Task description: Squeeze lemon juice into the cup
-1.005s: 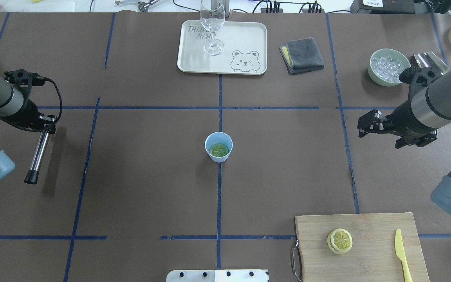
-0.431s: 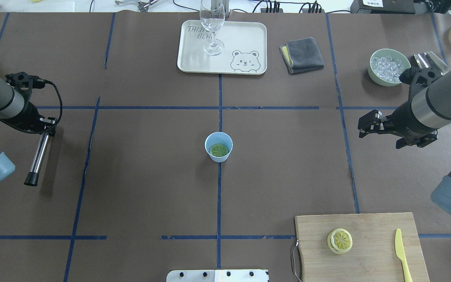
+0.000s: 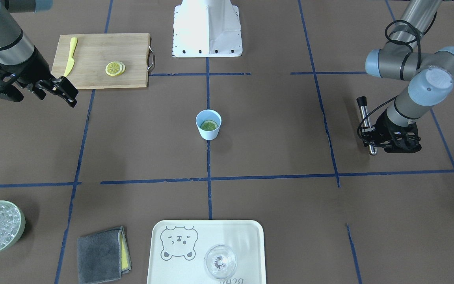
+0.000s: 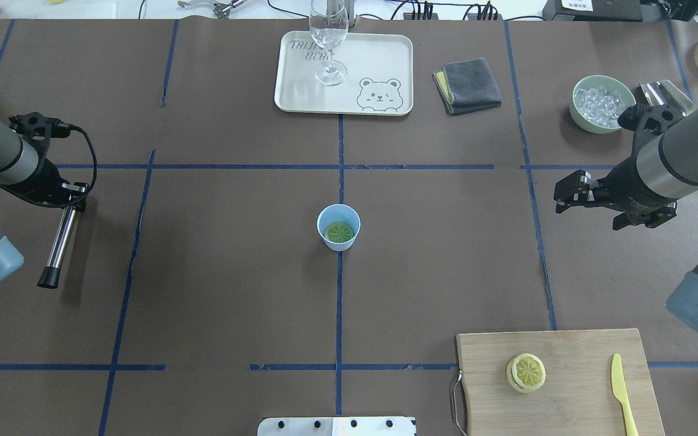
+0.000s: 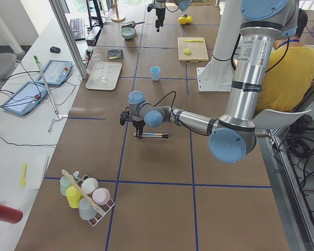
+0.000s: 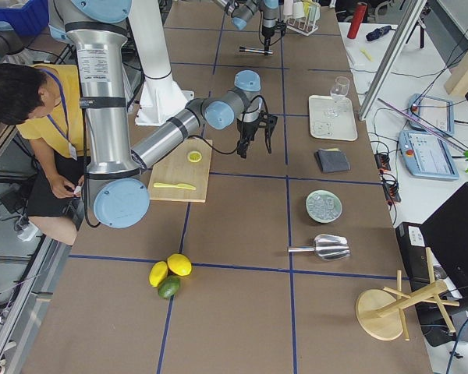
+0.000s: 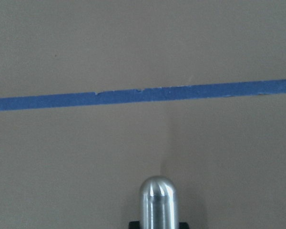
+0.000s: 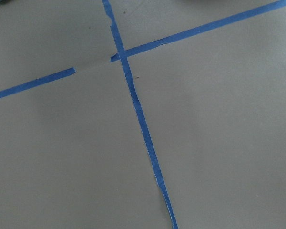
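Note:
The pale-blue cup (image 4: 337, 212) stands at the table's centre on the blue tape line, also in the front view (image 3: 209, 134). The lemon slice (image 4: 339, 232) lies flat inside it, greenish in shade (image 3: 209, 125). My left gripper (image 4: 71, 197) (image 3: 66, 93) is far left of the cup, shut on a steel muddler (image 4: 58, 241) with a black tip, held just above the table (image 3: 365, 123); its rounded end shows in the left wrist view (image 7: 157, 202). My right gripper (image 4: 567, 192) is open and empty, far right of the cup.
A cutting board (image 4: 573, 399) at the front right bears two stacked lemon slices (image 4: 526, 372) and a yellow knife (image 4: 621, 393). At the back are a tray (image 4: 379, 60) with a clear glass (image 4: 329, 36), a grey cloth (image 4: 467, 85), a bowl of ice (image 4: 601, 103) and a scoop (image 4: 664, 94).
My left arm has lowered slightly with the muddler. The right gripper, the cup and the lemon slice have not moved.

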{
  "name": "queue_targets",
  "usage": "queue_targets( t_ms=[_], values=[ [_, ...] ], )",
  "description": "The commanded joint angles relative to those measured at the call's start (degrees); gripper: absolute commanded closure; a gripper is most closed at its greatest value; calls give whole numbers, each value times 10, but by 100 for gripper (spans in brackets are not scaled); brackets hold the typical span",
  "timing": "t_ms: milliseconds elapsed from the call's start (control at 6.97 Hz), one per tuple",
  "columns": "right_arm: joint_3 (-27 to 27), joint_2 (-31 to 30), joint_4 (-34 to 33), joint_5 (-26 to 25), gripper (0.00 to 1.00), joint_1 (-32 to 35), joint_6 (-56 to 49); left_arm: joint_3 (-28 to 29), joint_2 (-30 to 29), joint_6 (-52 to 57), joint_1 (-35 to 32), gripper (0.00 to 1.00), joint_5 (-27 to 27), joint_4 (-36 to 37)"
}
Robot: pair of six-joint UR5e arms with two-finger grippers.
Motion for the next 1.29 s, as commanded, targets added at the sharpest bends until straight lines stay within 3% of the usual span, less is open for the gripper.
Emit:
queue_targets(
  t_ms=[0, 287, 574, 861, 1148],
  values=[
    [-1, 0, 0, 1, 0, 0, -1, -3, -1, 0, 0, 1, 0, 0],
    [2, 0, 0, 3, 0, 1, -2, -13, 0, 6, -2, 0, 2, 1],
    [3, -3, -4, 9, 0, 40, -18, -91, 43, 46, -6, 0, 2, 2],
    [-13, -51, -7, 65, 0, 116, -161, -103, 61, 189, -83, 0, -7, 10],
    [-67, -87, -8, 100, 0, 199, -333, -98, 68, 276, -160, 0, -26, 25]
  ],
)
